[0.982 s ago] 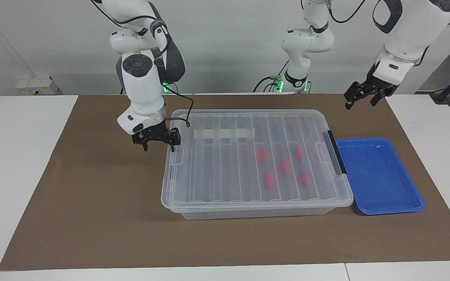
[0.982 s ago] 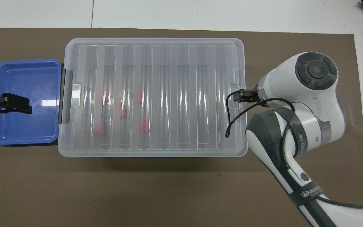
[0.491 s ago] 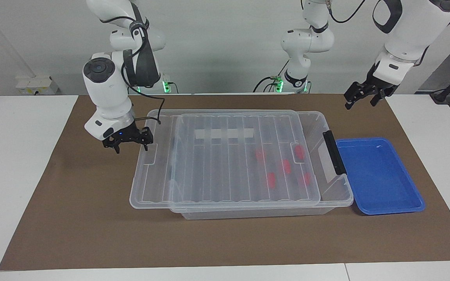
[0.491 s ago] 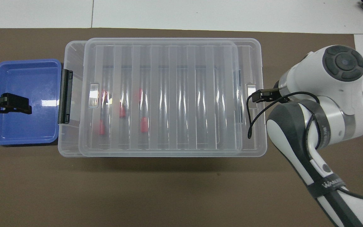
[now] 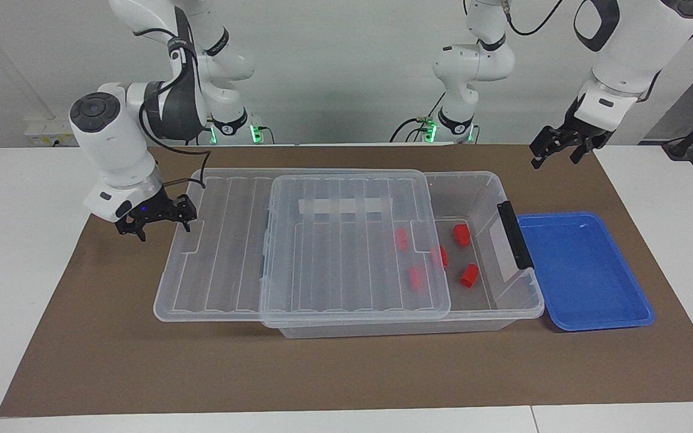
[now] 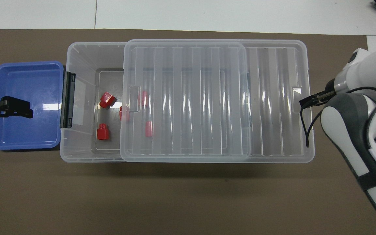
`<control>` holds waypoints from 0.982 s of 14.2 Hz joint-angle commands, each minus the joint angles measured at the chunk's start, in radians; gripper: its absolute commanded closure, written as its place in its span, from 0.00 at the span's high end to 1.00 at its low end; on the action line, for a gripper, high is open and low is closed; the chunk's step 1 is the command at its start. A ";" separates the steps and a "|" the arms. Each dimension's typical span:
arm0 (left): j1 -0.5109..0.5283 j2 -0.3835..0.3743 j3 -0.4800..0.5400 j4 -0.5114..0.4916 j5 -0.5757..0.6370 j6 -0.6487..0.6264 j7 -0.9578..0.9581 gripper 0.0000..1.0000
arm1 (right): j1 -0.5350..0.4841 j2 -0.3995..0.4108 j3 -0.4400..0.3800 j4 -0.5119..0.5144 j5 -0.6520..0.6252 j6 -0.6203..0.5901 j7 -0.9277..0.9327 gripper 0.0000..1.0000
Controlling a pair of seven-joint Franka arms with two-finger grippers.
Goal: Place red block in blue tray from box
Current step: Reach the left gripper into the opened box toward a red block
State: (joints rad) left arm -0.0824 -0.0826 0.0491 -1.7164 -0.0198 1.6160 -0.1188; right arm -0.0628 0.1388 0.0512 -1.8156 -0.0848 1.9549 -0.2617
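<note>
The right gripper (image 5: 155, 224) stood with fingers apart at the end of the clear lid (image 5: 298, 246), which lay partly slid off the box (image 5: 491, 198). Red blocks (image 5: 468, 275) lay inside. The left gripper (image 5: 560, 150) hung spread over the blue tray (image 5: 581, 270).

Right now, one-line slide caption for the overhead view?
Ribbed clear lid slid partway off transparent plastic bin, exposing small red blocks beside empty blue tray.

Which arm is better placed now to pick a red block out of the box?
Probably left: the left gripper hangs over the blue tray, beside the box's uncovered end with two exposed blocks. The right gripper is at the lid.
</note>
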 commanded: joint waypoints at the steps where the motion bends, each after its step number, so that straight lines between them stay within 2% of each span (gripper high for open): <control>1: 0.006 -0.016 -0.008 -0.008 -0.009 -0.010 0.013 1.00 | -0.025 -0.027 0.010 -0.045 -0.018 0.027 -0.039 1.00; 6: -0.017 -0.025 -0.038 -0.008 -0.012 -0.012 -0.051 1.00 | -0.051 -0.027 0.010 -0.059 -0.018 0.055 -0.093 1.00; 7: -0.025 -0.023 -0.046 -0.008 -0.015 0.017 -0.156 1.00 | -0.054 -0.027 0.010 -0.059 -0.018 0.053 -0.094 1.00; 9: -0.103 -0.020 -0.057 -0.031 -0.015 0.131 -0.420 1.00 | -0.057 -0.027 0.010 -0.059 -0.018 0.053 -0.094 1.00; 11: -0.169 -0.009 -0.057 -0.034 -0.012 0.165 -0.473 1.00 | -0.057 -0.025 0.010 -0.056 -0.018 0.050 -0.094 1.00; 14: -0.238 0.082 -0.058 -0.038 0.033 0.237 -0.475 1.00 | -0.054 -0.051 0.012 -0.045 -0.013 0.033 -0.079 1.00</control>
State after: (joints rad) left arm -0.2879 -0.0572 -0.0240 -1.7402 -0.0189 1.7885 -0.5859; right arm -0.1015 0.1350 0.0516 -1.8356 -0.0848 1.9844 -0.3306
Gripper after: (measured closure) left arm 0.000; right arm 0.000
